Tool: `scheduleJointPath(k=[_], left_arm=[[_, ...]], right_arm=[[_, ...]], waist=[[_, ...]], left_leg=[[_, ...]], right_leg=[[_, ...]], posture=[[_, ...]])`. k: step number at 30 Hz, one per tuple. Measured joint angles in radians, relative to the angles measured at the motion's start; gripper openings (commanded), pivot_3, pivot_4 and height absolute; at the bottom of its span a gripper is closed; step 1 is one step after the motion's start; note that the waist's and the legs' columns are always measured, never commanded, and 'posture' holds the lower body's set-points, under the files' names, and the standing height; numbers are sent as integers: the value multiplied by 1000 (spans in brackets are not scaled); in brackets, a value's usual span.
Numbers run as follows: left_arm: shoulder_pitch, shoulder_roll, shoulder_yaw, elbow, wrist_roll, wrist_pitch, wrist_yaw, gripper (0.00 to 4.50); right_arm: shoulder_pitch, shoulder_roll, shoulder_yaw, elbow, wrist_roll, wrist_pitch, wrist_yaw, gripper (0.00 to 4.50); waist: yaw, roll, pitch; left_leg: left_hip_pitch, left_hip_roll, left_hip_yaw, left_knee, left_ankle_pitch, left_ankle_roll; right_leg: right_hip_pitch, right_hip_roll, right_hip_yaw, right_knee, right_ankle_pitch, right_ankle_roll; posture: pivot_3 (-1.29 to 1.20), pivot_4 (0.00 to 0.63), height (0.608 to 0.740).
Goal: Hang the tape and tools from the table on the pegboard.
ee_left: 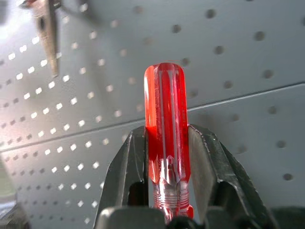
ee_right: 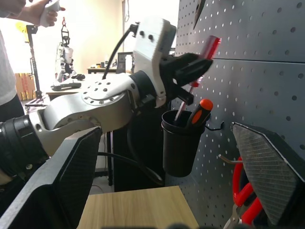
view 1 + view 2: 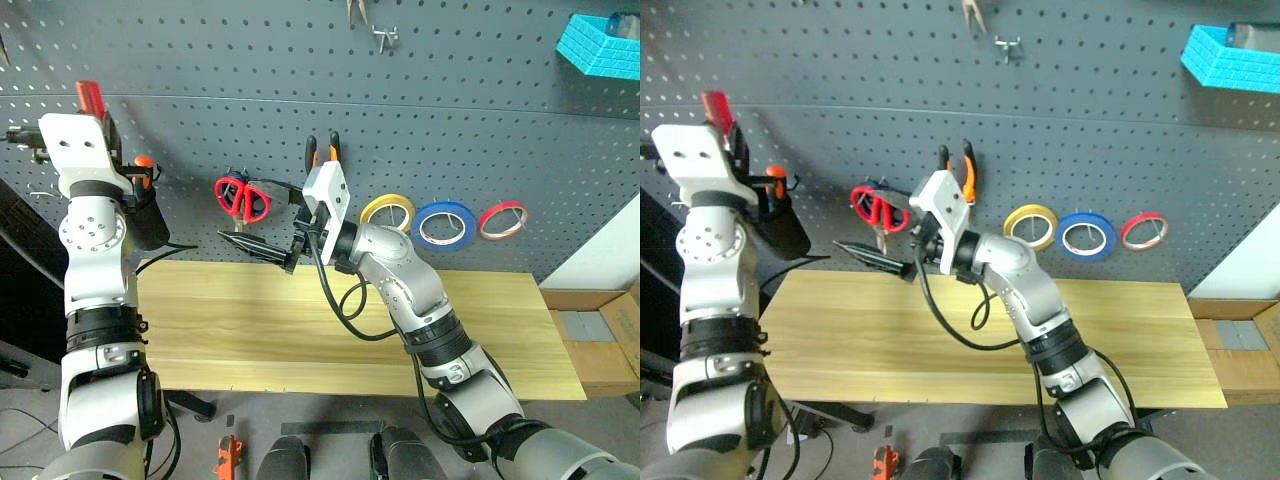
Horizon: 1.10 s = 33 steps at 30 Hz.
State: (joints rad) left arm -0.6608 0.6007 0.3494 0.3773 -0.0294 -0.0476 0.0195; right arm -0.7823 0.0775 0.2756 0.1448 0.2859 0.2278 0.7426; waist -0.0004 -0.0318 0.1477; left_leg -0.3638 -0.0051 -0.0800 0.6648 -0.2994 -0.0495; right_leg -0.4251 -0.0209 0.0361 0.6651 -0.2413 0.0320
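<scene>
The left gripper (image 1: 167, 143) hides the lower handle of the screwdriver (image 1: 166, 119), and its shaft drops out of sight into the cup (image 2: 182, 143). The right arm (image 3: 400, 270) covers the plier (image 3: 322, 150) jaws and part of the yellow tape (image 3: 388, 210). The basket (image 3: 600, 45) is cut by the picture's edge.

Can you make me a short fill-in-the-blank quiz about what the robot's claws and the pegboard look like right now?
1. The left claw grips a red-handled ____.
2. The right claw is ____ and holds nothing.
3. On the pegboard, the blue tape hangs between the yellow tape and the ____ tape.
4. The black cup holds an ____-handled screwdriver.

Missing words: screwdriver; open; red; orange
</scene>
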Motion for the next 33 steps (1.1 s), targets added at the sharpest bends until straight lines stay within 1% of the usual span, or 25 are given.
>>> scheduleJointPath(k=[8, 20, 31, 33], left_arm=[[57, -12, 29, -72, -24, 86, 32, 832], [58, -12, 26, -69, -42, 192, -7, 832], [58, -15, 27, -67, -62, 242, -12, 832], [58, -15, 27, -66, -68, 247, -12, 1550]], right_arm=[[12, -3, 2, 10, -1, -1, 7, 4500], [16, -3, 12, 10, -11, -1, 16, 4500], [22, -11, 13, 10, -30, -4, 16, 4500], [22, -11, 14, 10, -31, -7, 16, 4500]], waist=[[1, -2, -1], [0, -4, -3], [0, -5, -3], [0, -5, -3]], left_leg=[[0, 0, 0, 0, 0, -1], [0, 0, 0, 0, 1, -2], [0, 0, 0, 0, 1, -2], [0, 0, 0, 0, 1, -2]], right_leg=[[0, 0, 0, 0, 0, 0], [0, 0, 0, 0, 0, 0], [0, 0, 0, 0, 0, 0], [0, 0, 0, 0, 0, 0]], posture=[[118, 96, 740], [109, 95, 740], [111, 100, 740], [113, 100, 740]])
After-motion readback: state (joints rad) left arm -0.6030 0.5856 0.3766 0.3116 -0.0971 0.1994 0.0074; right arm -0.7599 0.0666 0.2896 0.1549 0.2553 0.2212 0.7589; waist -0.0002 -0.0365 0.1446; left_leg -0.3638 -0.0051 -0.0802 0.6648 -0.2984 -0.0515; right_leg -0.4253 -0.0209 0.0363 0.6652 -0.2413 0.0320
